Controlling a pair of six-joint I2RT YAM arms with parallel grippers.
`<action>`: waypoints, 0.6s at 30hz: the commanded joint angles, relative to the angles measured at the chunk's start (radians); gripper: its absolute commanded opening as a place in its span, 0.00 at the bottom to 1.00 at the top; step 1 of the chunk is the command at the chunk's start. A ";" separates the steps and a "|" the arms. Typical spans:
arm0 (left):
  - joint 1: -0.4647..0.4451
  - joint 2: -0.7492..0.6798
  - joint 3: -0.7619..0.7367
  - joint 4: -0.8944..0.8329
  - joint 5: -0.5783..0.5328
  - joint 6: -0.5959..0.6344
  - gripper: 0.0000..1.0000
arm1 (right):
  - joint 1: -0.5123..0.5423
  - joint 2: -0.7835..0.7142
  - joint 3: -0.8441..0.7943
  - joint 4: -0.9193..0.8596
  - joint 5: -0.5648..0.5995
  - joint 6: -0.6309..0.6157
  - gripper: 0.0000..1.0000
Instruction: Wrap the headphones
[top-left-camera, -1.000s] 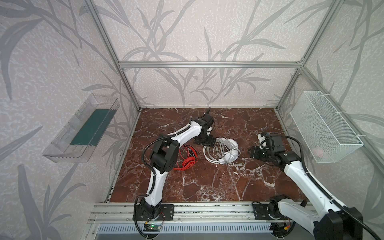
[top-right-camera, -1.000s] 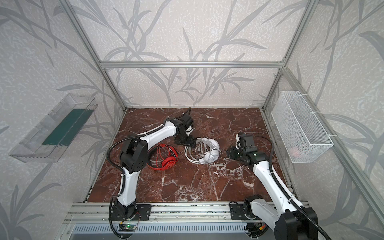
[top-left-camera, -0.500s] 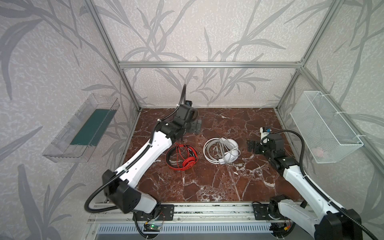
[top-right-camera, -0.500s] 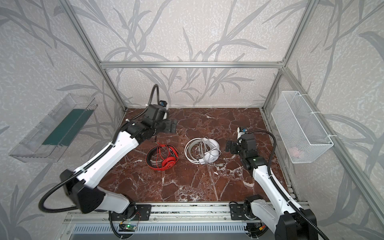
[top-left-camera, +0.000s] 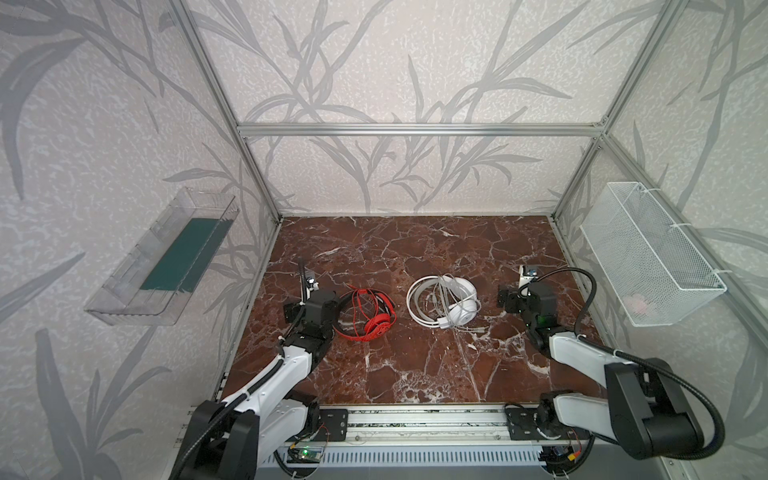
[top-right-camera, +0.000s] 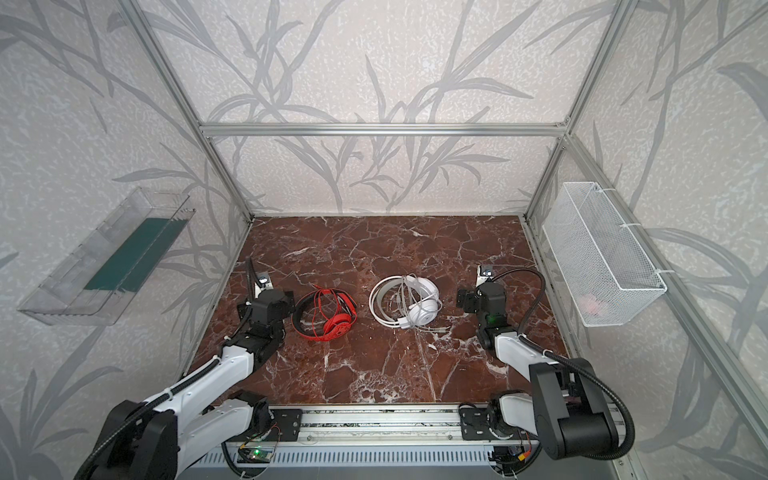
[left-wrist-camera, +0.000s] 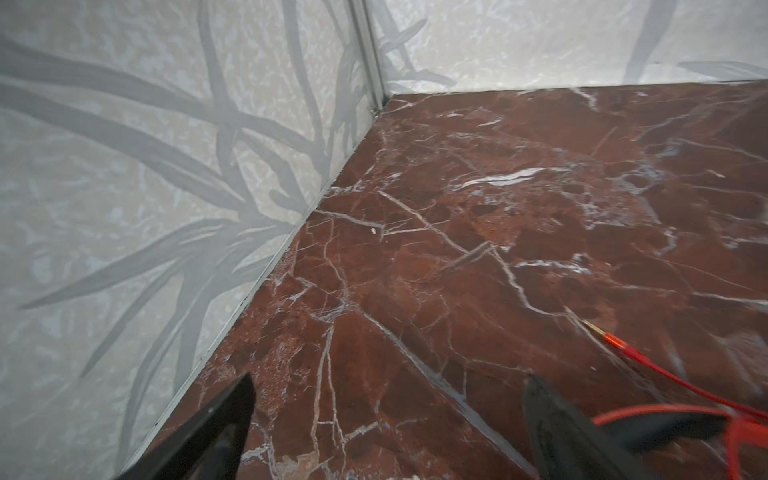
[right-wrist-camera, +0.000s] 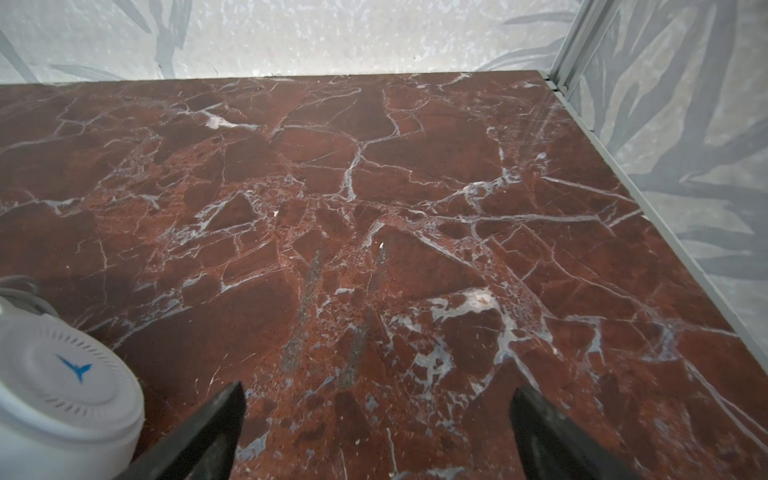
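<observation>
Your work surface is a dark red, white-veined marble tabletop (top-left-camera: 415, 365). It is enclosed on three sides by pale wallpaper (top-left-camera: 374, 62) with a grey leaf print, carried on an aluminium frame (top-left-camera: 415, 129). A slotted rail (top-left-camera: 415, 424) runs along the front edge, where both arm bases are mounted.

Containers: a clear plastic tray (top-left-camera: 124, 307) hangs on the left wall and holds a flat dark green sheet (top-left-camera: 183, 257). A white wire basket (top-left-camera: 648, 257) hangs on the right wall, with something pale pink (top-left-camera: 638, 305) at its bottom, too blurred to identify.

Task items: the red headphones (top-left-camera: 376, 328) lie left of centre, with their thin red cable looped across the band. The white headphones (top-left-camera: 461, 311) lie just right of centre, clear of the red pair. Their cable is coiled over them, and a loose end trails on the marble toward the front.

Claws: your left gripper (left-wrist-camera: 388, 378) sits just beside the red pair on the wall side, with its jaws spread wide and holding nothing. Your right gripper (right-wrist-camera: 378, 386) sits beside the white pair on its outer side, also spread wide and holding nothing.
</observation>
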 joint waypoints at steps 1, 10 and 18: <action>0.034 0.098 -0.047 0.318 -0.055 0.007 0.99 | -0.003 0.026 0.005 0.171 -0.038 -0.101 0.99; 0.180 0.411 -0.083 0.814 0.172 0.044 0.99 | -0.014 0.266 -0.012 0.470 -0.036 -0.113 0.99; 0.218 0.430 0.044 0.512 0.347 0.017 0.99 | -0.012 0.258 0.020 0.396 -0.010 -0.109 0.99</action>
